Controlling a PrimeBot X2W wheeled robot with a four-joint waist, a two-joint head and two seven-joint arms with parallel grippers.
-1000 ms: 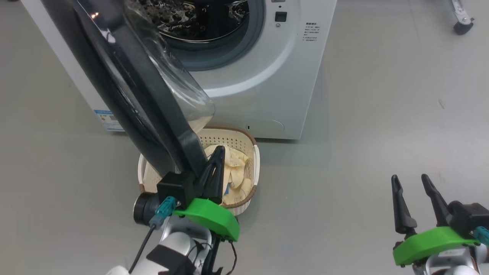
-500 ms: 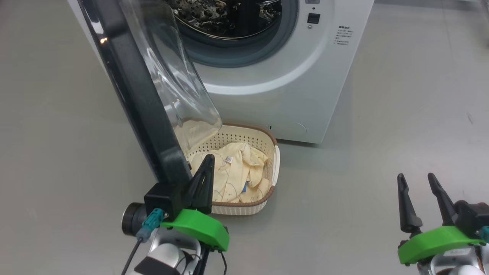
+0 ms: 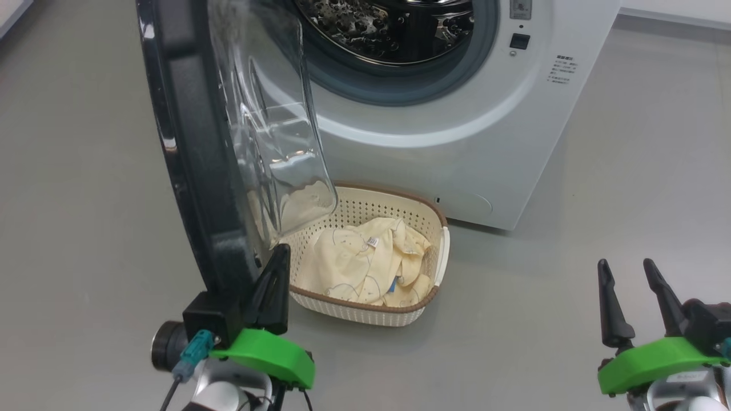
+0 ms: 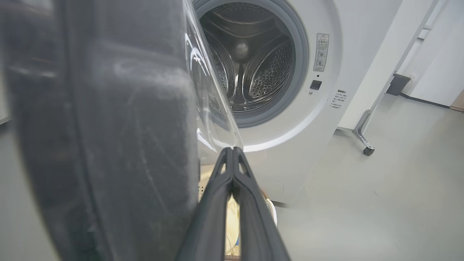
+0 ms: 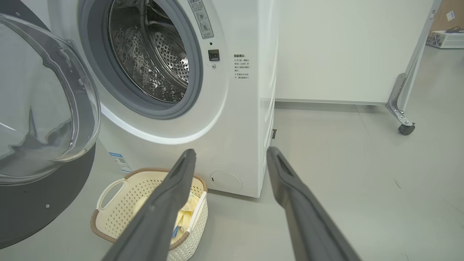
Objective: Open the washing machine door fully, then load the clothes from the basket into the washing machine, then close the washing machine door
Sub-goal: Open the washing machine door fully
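So, early days on this one, judging by the layout. Can see the washing machine door (image 3: 194, 171) swung well out from the washing machine (image 3: 457, 154), standing roughly square to its front, with the glass bowl bulging back toward the opening. Probably counts as mostly open but not fully, so would call step one nearly there rather than finished. Got the left gripper (image 3: 278, 254) pinched completely shut on nothing, with its fingers lying right alongside the inner face of the black rim near the bottom edge; looks like a sideways shove to get it wider, though can't swear to actual contact from either the head or the left wrist view. Got the right gripper (image 3: 625, 264) hanging well off to the right above bare floor, spread wide, nothing between the fingers. As for loading: not started. Can spot the clothes (image 3: 365, 262) heaped in the basket (image 3: 365, 313), parked on the floor right in front of the machine and just beside the door's lower edge. Checking the drum (image 4: 261, 69): bare steel, no fabric as far as visible. Leaves pretty much everything else: finishing the swing, moving the clothes across, then shutting the door. Worth minding the basket sitting so close to that door edge.
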